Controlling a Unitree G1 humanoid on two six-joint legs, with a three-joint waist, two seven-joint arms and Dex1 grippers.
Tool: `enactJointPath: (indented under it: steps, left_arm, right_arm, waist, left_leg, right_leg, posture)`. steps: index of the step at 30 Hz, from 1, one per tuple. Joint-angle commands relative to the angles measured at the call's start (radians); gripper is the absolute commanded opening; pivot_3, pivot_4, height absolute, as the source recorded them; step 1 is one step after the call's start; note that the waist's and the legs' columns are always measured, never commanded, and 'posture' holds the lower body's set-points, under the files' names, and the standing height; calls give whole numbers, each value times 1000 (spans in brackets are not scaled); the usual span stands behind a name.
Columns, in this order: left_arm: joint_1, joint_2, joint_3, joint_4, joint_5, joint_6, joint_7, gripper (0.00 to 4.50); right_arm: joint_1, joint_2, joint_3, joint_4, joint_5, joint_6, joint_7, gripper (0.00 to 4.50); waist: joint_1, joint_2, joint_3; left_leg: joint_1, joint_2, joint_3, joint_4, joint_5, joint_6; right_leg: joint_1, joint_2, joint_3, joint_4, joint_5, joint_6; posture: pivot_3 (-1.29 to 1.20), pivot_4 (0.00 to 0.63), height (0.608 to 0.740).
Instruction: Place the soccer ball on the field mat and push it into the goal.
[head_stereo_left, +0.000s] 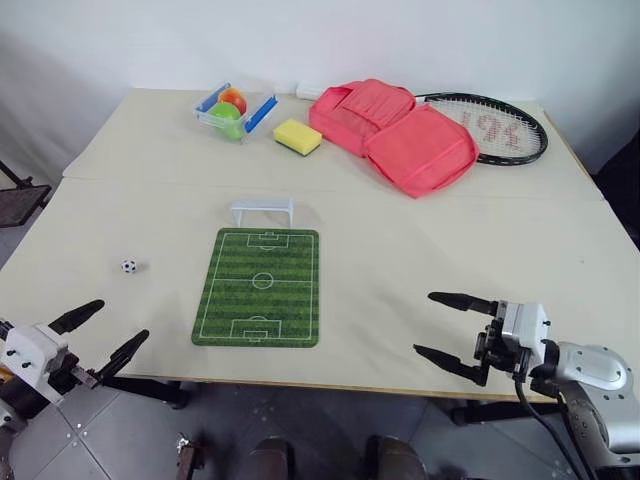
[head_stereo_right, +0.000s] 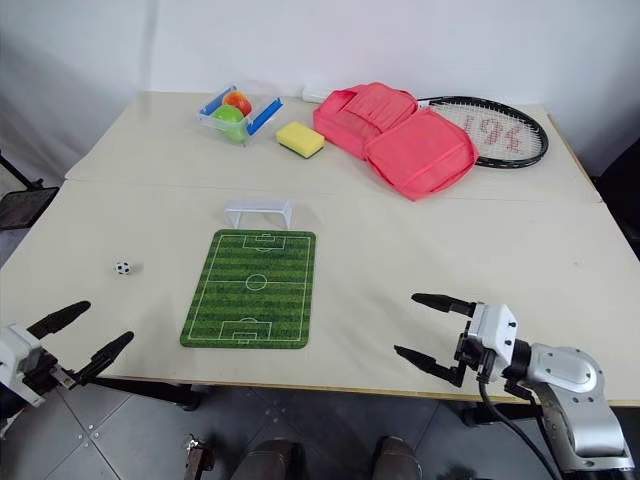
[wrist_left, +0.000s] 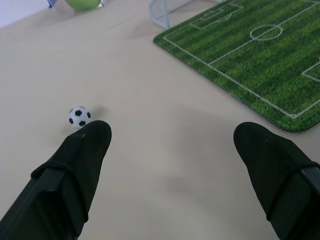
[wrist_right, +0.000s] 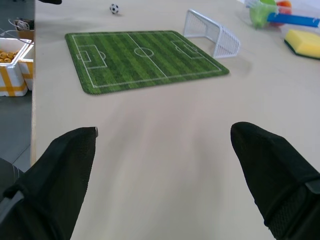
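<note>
Right tool (head_stereo_left: 452, 329) with black tapered fingers, white block housing, silver-grey wrist, black cable

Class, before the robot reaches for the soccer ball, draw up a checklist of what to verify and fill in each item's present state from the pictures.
1. Soccer ball lies alone on the table, left of the field mat: ok.
2. Left gripper with jaws open and empty: ok.
3. Right gripper with jaws open and empty, off the mat: ok.
4. Goal upright at the mat's far end: ok.
5. Mat flat with nothing on it: ok.
6. Ball on the mat: not ok, still to do.
</note>
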Motion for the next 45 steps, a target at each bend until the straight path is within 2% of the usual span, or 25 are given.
enactJointPath:
  steps: [1, 10, 15, 20, 24, 27, 31, 34, 40, 43, 45]
  left_arm:
    - [14, 16, 12, -10, -20, 54, 0, 4458]
    - [70, -72, 162, 40, -154, 64, 6, 4458]
    - [84, -248, 247, 84, -178, 10, 170, 4458]
    - [1, -289, 220, 23, -179, 14, 280, 4458]
    - [-108, -253, 156, -72, -160, 120, 404, 4458]
    - [-196, -193, 110, -56, -135, 204, 451, 4458]
    - [-353, -97, 28, 75, -72, 291, 479, 4458]
    - [-447, -56, -12, 198, -28, 294, 477, 4458]
    - [-545, -31, -76, 347, 19, 305, 446, 4458]
    - [-569, -35, -79, 393, 13, 297, 428, 3815]
    - [-578, -41, -83, 415, 15, 289, 421, 3197]
  right_arm:
    - [-9, 1, -14, 1, 7, -18, 9, 4500]
    - [-90, 88, 62, -109, 108, 94, -26, 4500]
    - [-153, 218, 92, -164, 176, 41, -23, 4500]
    - [-176, 228, 98, -138, 128, 21, -29, 4500]
    - [-186, 224, 99, -112, 113, 8, -28, 4500]
    - [-184, 216, 100, -106, 110, 8, -19, 4500]
    - [-183, 214, 108, -105, 106, 15, -15, 4500]
    - [-175, 216, 116, -115, 101, 18, -17, 4500]
    - [-163, 223, 122, -133, 96, 28, -37, 4500]
    - [-158, 226, 127, -140, 93, 30, -49, 4500]
    - [-155, 229, 133, -143, 91, 29, -53, 4500]
  waist:
    - [0, 0, 0]
    - [-4, 0, 0]
    - [-4, -1, 0]
    - [26, -7, -3]
    - [25, -7, -4]
    - [20, -7, -4]
    - [16, -7, -4]
    - [5, -7, -4]
    - [-4, -8, -4]
    - [-5, -8, -4]
    - [-4, -8, -4]
  left_leg:
    - [0, 0, 0, 0, 0, 0]
    - [0, 4, 6, 0, -1, -2]
    - [1, 5, 9, 0, -2, -1]
    - [1, 6, 10, 3, -3, -1]
    - [0, 6, 10, 7, -4, 0]
    - [0, 8, 12, 7, -4, -1]
    - [1, 9, 16, 6, -5, -2]
    - [0, 9, 20, 6, -5, -2]
    - [-2, 10, 22, 6, -5, -2]
    - [-2, 10, 24, 6, -5, -2]
    - [-2, 10, 24, 6, -5, -2]
  right_leg:
    - [0, 0, 0, 0, 0, 0]
    - [-6, 4, 6, 1, 1, -2]
    - [-6, 4, 9, 0, 2, -2]
    - [-6, 6, 10, 1, 2, -3]
    - [-6, 7, 12, 2, 3, -3]
    - [-7, 10, 14, 3, 4, -4]
    - [-11, 12, 19, 4, 4, -4]
    - [-15, 12, 23, 6, 5, -4]
    - [-19, 12, 25, 8, 5, -4]
    - [-20, 12, 26, 8, 5, -4]
    - [-20, 12, 27, 8, 5, -4]
  posture:
    - [0, 150, 740]
    - [0, 150, 740]
    - [0, 150, 740]
    - [0, 150, 740]
    - [0, 150, 740]
    - [0, 150, 740]
    - [0, 150, 740]
    - [0, 150, 740]
    - [0, 150, 740]
    - [0, 150, 740]
    - [0, 150, 740]
